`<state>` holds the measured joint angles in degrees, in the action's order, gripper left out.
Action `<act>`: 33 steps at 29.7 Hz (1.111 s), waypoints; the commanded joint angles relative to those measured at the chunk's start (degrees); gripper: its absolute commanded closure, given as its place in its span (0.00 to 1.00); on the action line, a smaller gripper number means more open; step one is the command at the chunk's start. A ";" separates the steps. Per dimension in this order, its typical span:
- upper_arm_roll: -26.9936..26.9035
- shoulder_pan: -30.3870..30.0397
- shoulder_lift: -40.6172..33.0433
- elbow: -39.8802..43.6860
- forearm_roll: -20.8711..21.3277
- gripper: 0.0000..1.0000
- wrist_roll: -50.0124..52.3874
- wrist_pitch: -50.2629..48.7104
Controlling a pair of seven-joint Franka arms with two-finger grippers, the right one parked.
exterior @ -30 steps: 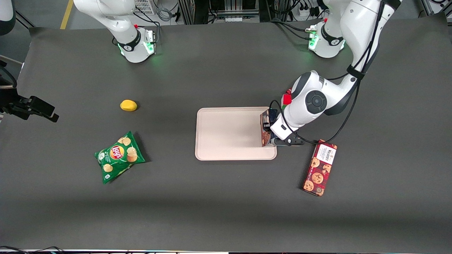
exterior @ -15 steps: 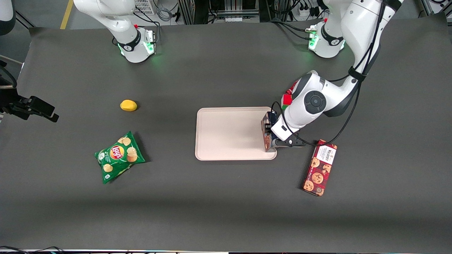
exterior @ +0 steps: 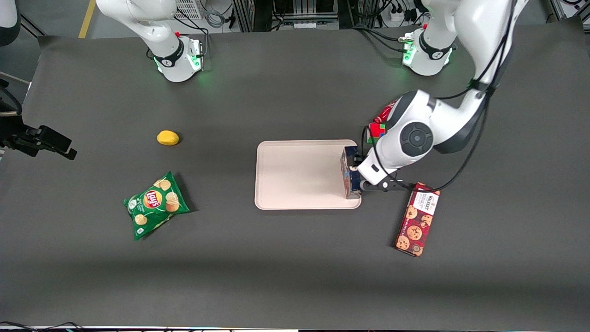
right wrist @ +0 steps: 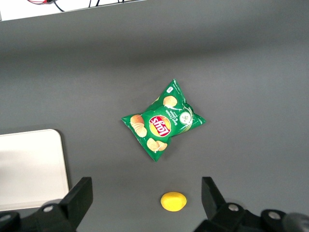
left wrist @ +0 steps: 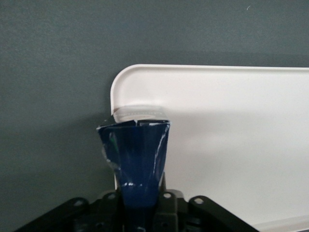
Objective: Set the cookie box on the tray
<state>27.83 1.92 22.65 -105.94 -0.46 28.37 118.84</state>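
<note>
- Your gripper [exterior: 354, 180] is clamped on the cookie box [exterior: 349, 171], at the tray [exterior: 295, 173] edge nearest the working arm.
- Ease inward before releasing, or it may tip off the rim.

worktop [exterior: 295, 286]: covered edge to edge in a dark grey matte sheet, plain and unpatterned. the sheet shows faint creases near the corner at the working arm's end. lighting is even from overhead, with soft shadows and a paler band across the part nearest the front camera. above the worktop's edge farthest from the front camera, a grey floor [exterior: 55, 18] with a yellow line [exterior: 86, 18] is visible. dark equipment racks [exterior: 286, 11] stand there, with loose cables [exterior: 214, 18] and a power strip [exterior: 398, 11].
</note>
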 commanded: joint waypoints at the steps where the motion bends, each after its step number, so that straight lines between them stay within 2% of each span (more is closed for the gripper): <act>1: -0.76 -0.42 -4.80 6.35 0.99 0.00 1.60 -13.09; 5: -1.81 -0.60 -8.84 9.61 0.99 0.00 1.43 -19.68; 10: -7.25 -0.69 -16.31 11.81 0.73 0.00 -1.38 -28.48; 20: -19.64 -0.78 -27.12 13.92 0.64 0.00 -15.08 -41.49; 26: -26.15 -0.78 -32.31 12.96 0.81 0.00 -23.70 -44.22; 33: -28.27 -0.87 -37.49 4.45 1.08 0.00 -26.52 -39.84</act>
<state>-0.16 0.60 -10.60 -93.75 -0.06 3.56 74.92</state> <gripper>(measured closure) 0.000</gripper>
